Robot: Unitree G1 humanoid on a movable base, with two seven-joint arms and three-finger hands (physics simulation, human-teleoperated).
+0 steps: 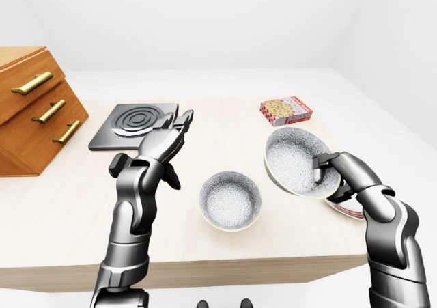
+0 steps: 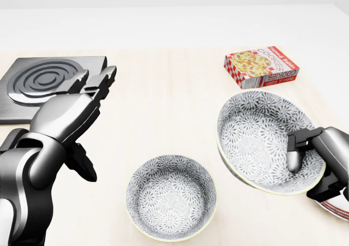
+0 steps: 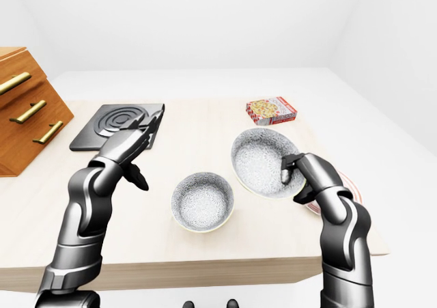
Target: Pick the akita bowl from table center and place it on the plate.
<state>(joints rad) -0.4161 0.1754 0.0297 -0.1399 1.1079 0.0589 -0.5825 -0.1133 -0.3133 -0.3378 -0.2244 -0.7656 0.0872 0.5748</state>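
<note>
The akita bowl (image 2: 256, 139), grey-patterned with a pale rim, hangs tilted above the table at the right of the head view. My right hand (image 2: 299, 154) is shut on its right rim, one finger inside and the others behind. The red-rimmed plate (image 2: 337, 208) lies just below and to the right of that hand, mostly hidden by it. My left hand (image 2: 94, 88) hovers open and holds nothing, near the stove plate on the left.
Another bowl (image 2: 171, 197) of the same pattern stands on the table at bottom centre. A cookie box (image 2: 262, 66) lies at top right and a dark stove plate (image 2: 41, 85) at top left. A wooden drawer cabinet (image 1: 31, 110) sits far left.
</note>
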